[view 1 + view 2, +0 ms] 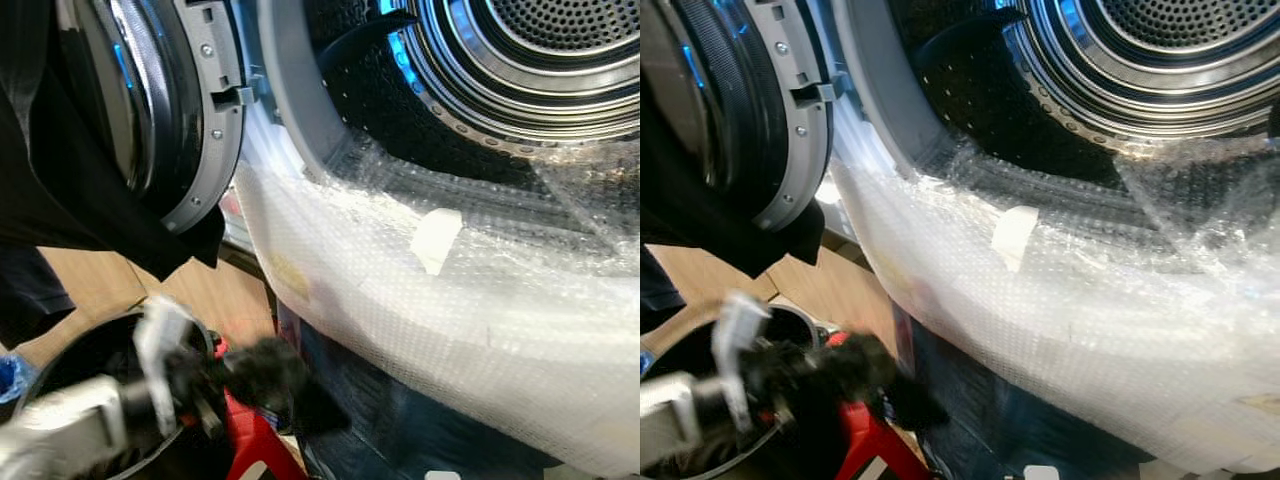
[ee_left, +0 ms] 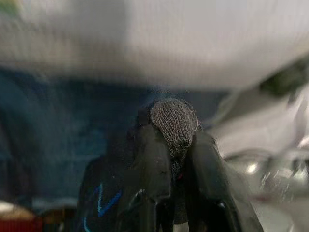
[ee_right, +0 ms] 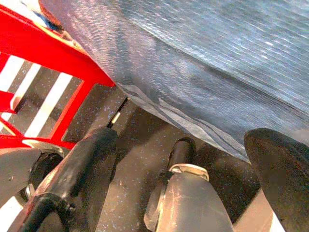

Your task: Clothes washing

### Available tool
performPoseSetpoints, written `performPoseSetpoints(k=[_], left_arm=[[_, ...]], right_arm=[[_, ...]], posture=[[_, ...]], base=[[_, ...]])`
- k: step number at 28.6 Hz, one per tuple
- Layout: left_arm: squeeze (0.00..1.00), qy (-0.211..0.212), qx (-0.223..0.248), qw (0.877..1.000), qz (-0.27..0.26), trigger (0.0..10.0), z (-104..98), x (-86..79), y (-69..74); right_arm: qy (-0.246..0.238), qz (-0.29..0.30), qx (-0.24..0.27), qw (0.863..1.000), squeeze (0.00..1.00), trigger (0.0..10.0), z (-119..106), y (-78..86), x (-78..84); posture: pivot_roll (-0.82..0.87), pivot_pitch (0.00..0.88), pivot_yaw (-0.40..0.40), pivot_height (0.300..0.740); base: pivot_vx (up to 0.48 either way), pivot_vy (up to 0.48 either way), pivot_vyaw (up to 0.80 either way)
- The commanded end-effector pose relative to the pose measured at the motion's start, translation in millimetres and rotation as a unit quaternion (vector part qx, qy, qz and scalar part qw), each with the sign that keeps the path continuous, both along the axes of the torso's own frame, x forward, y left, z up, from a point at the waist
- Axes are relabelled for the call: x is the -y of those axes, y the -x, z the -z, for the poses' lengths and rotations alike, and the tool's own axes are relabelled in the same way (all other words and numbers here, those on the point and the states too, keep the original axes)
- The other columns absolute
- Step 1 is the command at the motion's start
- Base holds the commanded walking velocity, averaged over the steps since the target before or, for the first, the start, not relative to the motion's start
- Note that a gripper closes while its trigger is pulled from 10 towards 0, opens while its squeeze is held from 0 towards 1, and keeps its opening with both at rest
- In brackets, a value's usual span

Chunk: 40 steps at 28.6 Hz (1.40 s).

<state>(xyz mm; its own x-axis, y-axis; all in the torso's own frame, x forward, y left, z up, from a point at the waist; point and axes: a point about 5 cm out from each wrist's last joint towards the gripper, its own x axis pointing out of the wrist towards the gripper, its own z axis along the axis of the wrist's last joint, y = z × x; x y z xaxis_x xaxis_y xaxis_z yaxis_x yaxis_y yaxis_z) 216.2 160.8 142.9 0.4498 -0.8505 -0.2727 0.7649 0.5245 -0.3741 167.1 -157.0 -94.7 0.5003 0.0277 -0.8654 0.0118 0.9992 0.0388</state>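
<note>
Dark knitted garment (image 2: 175, 123) is clamped between the left gripper (image 2: 176, 159) fingers; a grey-black knit wad sticks out past the fingertips in the left wrist view. From the head camera the same gripper (image 1: 262, 372) sits low and to the left, blurred, with a dark fuzzy lump at its tip, just above a black round basket (image 1: 70, 360) and next to a red frame (image 1: 255, 440). Fingers are pressed together on the cloth, no gap visible between them.

Washing machine drum (image 1: 530, 50) is up and to the right: perforated steel, open, blue light on its rim. Grey door seal (image 1: 290, 110) rings the opening. Bubble wrap (image 1: 400, 270) covers the machine front below the opening, with a pale tape patch (image 1: 437, 238) stuck on it. Door (image 1: 170, 110) is swung open to the left, and a black cloth (image 1: 90, 210) hangs in front of it.

Right gripper (image 3: 183, 145) points down at dark speckled floor (image 3: 140, 140). Its fingers stand well apart with nothing between them. The wrapped blue machine front (image 3: 217, 72) is just beyond it, with the red frame off to one side and a silver leg with a black foot below.

No readable brand or writing. Blue marks on the dark cloth beside a left finger (image 2: 104, 203) are illegible.
</note>
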Motion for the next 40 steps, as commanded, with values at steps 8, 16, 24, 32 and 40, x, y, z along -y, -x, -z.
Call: performPoseSetpoints(k=[8, 16, 24, 32, 40], left_arm=[[0.00, -0.056, -0.020, 0.998, 0.026, 0.0, 43.6, 14.7, -16.6], [0.00, -0.063, -0.032, 0.994, 0.083, 0.0, 63.8, 32.1, -14.3], [0.00, -0.059, -0.040, 0.991, 0.111, 0.0, 71.5, 41.9, -11.9], [0.00, -0.058, -0.032, 0.985, 0.162, 0.0, 75.2, 51.8, -11.8], [0.00, -0.061, -0.015, 0.980, 0.191, 0.0, 74.2, 65.5, -14.7]], right_arm=[[-0.002, -0.027, 0.039, 0.999, 0.00, 10.0, -5.4, -7.8, 8.4], [-0.051, -0.211, 0.147, 0.965, 0.00, 10.0, -29.1, -28.0, 18.9], [-0.115, -0.354, 0.160, 0.914, 1.00, 10.0, -43.0, -17.3, 27.4], [-0.203, -0.408, 0.203, 0.866, 1.00, 10.0, -69.7, -22.3, 18.4], [-0.240, -0.439, 0.210, 0.840, 1.00, 10.0, -78.0, -29.7, -4.7]], posture=[[0.08, 0.023, 0.087, 0.740], [0.04, 0.030, 0.050, 0.740], [0.04, 0.062, 0.020, 0.740], [0.02, 0.080, 0.021, 0.740], [0.01, 0.072, 0.019, 0.740]], base=[[0.000, 0.000, 0.00], [0.000, 0.000, 0.00], [0.000, 0.000, 0.00], [0.000, 0.000, 0.00], [0.000, 0.000, 0.00]])
